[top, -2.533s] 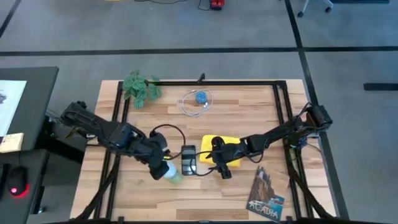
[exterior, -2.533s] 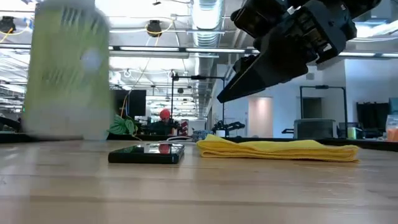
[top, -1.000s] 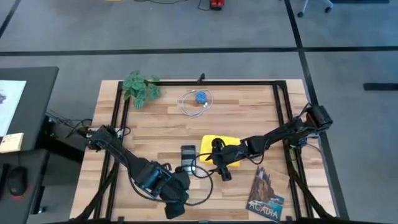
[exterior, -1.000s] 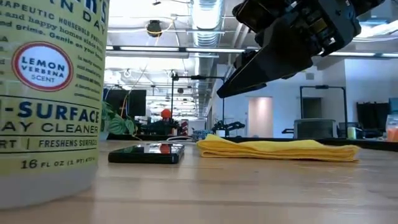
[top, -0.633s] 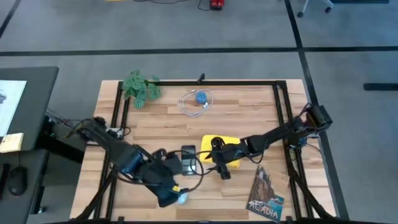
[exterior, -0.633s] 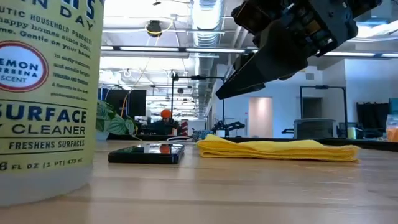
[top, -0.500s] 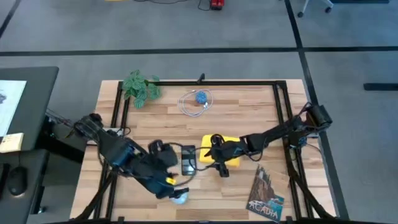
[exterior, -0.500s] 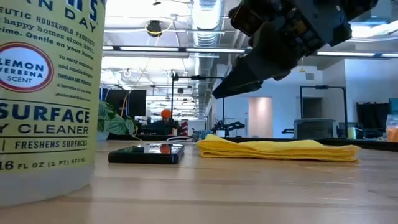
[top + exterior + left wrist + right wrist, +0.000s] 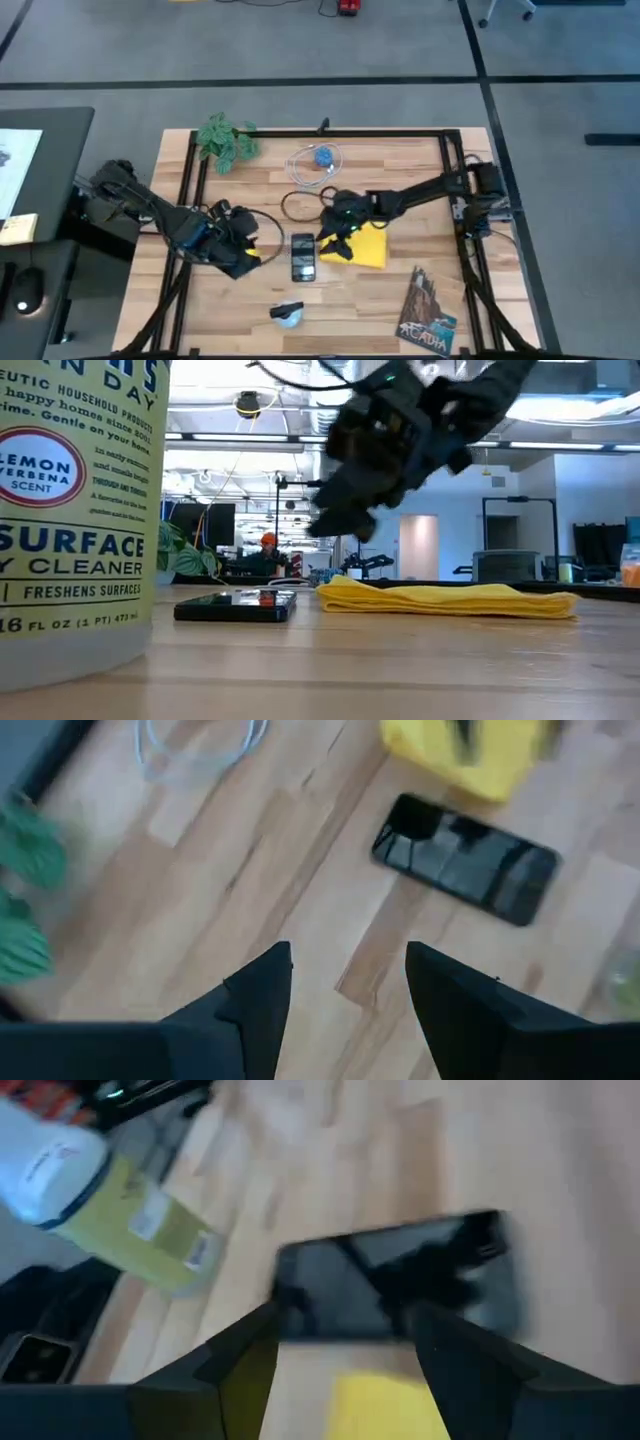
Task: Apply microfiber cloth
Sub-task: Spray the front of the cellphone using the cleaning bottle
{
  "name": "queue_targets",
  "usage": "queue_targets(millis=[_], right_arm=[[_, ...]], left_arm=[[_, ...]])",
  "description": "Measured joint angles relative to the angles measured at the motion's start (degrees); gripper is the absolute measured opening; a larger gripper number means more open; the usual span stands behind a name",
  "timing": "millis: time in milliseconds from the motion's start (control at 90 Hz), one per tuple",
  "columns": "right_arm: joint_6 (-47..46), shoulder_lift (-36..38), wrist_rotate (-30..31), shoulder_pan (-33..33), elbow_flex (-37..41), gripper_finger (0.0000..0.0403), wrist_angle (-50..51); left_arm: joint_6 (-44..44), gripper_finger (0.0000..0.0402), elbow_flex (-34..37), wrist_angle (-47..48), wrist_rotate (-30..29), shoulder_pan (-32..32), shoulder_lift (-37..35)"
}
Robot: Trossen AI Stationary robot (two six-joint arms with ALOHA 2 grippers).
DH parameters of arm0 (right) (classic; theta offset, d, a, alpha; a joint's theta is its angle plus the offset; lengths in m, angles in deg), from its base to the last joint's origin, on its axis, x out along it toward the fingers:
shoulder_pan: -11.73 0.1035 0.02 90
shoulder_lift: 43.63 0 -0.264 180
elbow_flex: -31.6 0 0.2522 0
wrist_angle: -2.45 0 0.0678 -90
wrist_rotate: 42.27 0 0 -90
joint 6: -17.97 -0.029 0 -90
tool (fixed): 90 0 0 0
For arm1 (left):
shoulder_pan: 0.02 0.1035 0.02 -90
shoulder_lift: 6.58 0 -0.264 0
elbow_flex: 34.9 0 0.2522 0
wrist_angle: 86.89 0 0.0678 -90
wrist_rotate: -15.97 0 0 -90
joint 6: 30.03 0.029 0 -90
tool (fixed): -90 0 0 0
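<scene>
The yellow microfiber cloth (image 9: 366, 247) lies folded flat on the wooden table, right of the black smartphone (image 9: 303, 257), which lies screen up. My right gripper (image 9: 331, 243) hovers open over the cloth's left edge, beside the phone; in the low view it (image 9: 335, 520) hangs clear above the cloth (image 9: 445, 600). Its wrist view shows the phone (image 9: 400, 1285) and the cloth (image 9: 385, 1410) between its spread fingers. My left gripper (image 9: 248, 252) stands open left of the phone, with nothing between its fingers (image 9: 260, 990).
A yellow-green spray cleaner bottle (image 9: 287, 313) stands near the front edge, large at the left of the low view (image 9: 80, 510). A dark booklet (image 9: 428, 315) lies front right. A green plant (image 9: 226, 139) and a coiled cable (image 9: 317, 162) sit at the back.
My left gripper has left the spray bottle standing near the front edge and has drawn back toward the table's left and far side, ending left of the phone. My right gripper has swung from the cloth's near side toward the far left, over the cloth's left edge.
</scene>
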State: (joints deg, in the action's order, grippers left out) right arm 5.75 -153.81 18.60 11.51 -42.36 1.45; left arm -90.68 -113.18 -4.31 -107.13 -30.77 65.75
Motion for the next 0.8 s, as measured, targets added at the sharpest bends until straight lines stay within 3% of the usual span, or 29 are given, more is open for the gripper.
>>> queue_targets(millis=[178,322,511,800], right_arm=[[3.33,-9.43,-0.87,0.65,-10.19,0.0184,6.90],[3.60,-14.01,-0.13,-0.83,-15.33,0.0171,11.13],[3.11,-13.80,2.50,-5.05,-16.02,0.0157,11.48],[5.12,-4.70,2.28,-10.27,-15.96,0.0148,18.94]], left_arm=[[-1.53,0.0178,20.80,-23.51,0.11,2.37,-9.41],[0.63,0.0178,30.41,-38.25,0.56,3.65,-11.86],[5.04,0.0178,34.79,-50.91,0.68,5.26,-10.20],[8.16,0.0178,34.89,-54.71,1.10,11.52,-2.23]])
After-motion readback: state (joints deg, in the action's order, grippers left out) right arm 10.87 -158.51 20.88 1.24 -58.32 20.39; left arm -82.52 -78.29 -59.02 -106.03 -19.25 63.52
